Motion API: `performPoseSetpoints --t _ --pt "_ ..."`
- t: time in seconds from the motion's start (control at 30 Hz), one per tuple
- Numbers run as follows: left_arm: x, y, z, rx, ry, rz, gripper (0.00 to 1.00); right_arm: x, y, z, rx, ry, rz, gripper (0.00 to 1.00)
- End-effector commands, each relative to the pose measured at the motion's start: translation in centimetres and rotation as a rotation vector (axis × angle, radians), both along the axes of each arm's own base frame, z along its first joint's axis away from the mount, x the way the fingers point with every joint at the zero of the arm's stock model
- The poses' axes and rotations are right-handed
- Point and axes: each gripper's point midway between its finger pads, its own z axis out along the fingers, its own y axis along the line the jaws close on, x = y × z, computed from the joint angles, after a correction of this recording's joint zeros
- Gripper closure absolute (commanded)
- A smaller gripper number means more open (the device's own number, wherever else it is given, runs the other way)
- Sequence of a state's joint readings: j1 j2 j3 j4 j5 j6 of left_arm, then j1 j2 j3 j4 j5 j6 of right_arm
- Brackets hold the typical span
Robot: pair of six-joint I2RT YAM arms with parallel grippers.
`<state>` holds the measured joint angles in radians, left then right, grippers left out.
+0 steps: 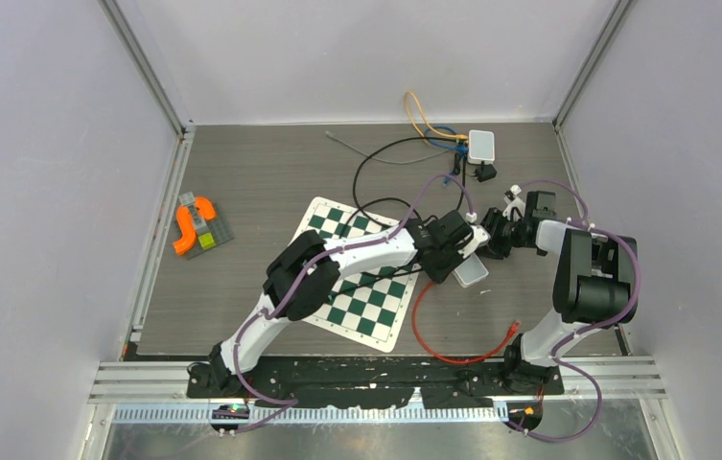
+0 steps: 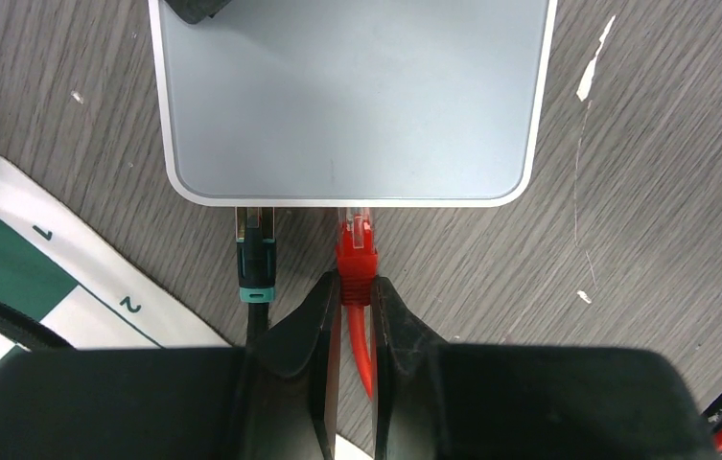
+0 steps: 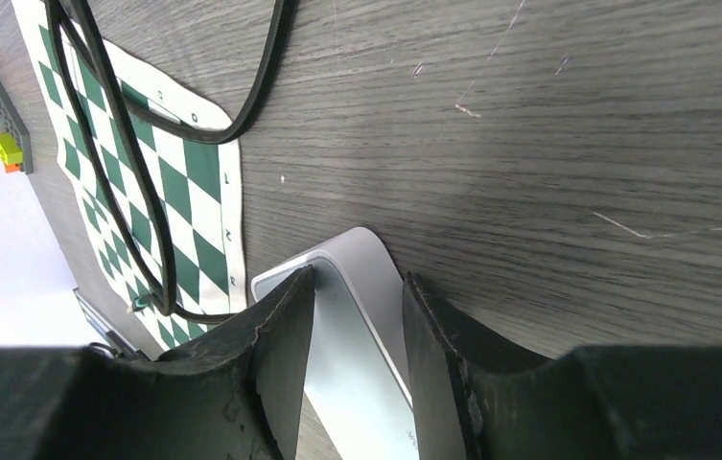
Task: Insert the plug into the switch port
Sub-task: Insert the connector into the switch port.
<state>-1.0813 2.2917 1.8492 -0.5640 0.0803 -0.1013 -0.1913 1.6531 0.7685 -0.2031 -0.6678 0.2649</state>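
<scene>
Left wrist view: left gripper [image 2: 355, 305] is clenched on the red plug [image 2: 357, 251]. Both fingers [image 2: 311, 321] pinch the rear of its boot, where the red cable [image 2: 363, 350] exits. The cable runs back down the gap between them. Plug body sticks out ahead of the fingertips, in line with them, pointing straight at the switch [image 2: 352, 96].

Plug's clear tip is at the near edge of the switch, touching it. Can't tell how deep it sits: the rim hides the port mouth.

Just left of it a black plug with a teal collar [image 2: 255, 268] is against that same edge, outside the fingers and apart from the red one.

Corner of the checkered mat [image 2: 21, 254] shows at lower left, under the black cable.

Right wrist view: right gripper [image 3: 357, 283] straddles the switch [image 3: 347, 326]. One finger [image 3: 280, 335] is on each long side, and both look pressed against the housing, so it is grasping the switch. The switch is held tilted, off the wood table [image 3: 577, 144], beside the mat [image 3: 194, 192].

Top external view: switch [image 1: 473, 272] is right of the mat [image 1: 361, 287], between the two wrists. Left gripper [image 1: 462, 251] reaches in from the left, right gripper [image 1: 491, 235] from the right. Red cable [image 1: 430, 340] loops on the table toward the near edge. A second white box [image 1: 480, 146] with cables sits at the far side, well apart. An orange piece on a grey plate [image 1: 194, 226] is far left.
</scene>
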Motion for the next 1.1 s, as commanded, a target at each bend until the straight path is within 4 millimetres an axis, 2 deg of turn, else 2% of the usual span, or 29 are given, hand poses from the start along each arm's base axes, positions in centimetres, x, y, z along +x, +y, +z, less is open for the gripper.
performPoseSetpoints --t 0.0,0.13,0.33,0.57,0.7,0.93,1.07 --pt "1.7 -2.2 4.6 -0.12 -0.077 -0.014 1.0 -2.9 0.3 -1.5 -0.045 0.099 0.045 0.54" --pt "3.4 -2.3 5.8 -0.139 -0.101 0.014 1.0 -3.3 0.7 -1.4 -0.047 0.102 0.074 0.55" --pt "4.0 -2.7 6.4 -0.14 -0.086 0.003 1.0 -4.6 2.3 -1.4 0.027 0.081 0.071 0.56" --pt "3.5 -2.6 5.1 -0.13 -0.039 0.01 1.0 -4.6 3.1 -1.2 0.041 0.062 0.087 0.57" --pt "3.8 -2.8 4.3 -0.127 -0.052 0.014 1.0 -4.6 4.5 -1.0 0.1 0.05 0.107 0.58" --pt "5.9 -3.2 4.9 -0.178 -0.145 0.099 1.0 -7.3 6.8 -2.1 0.155 0.106 0.086 0.59" --pt "7.3 -3.4 6.5 -0.264 -0.21 0.196 1.0 -8.4 6.6 -2.9 0.144 0.1 0.035 0.59"
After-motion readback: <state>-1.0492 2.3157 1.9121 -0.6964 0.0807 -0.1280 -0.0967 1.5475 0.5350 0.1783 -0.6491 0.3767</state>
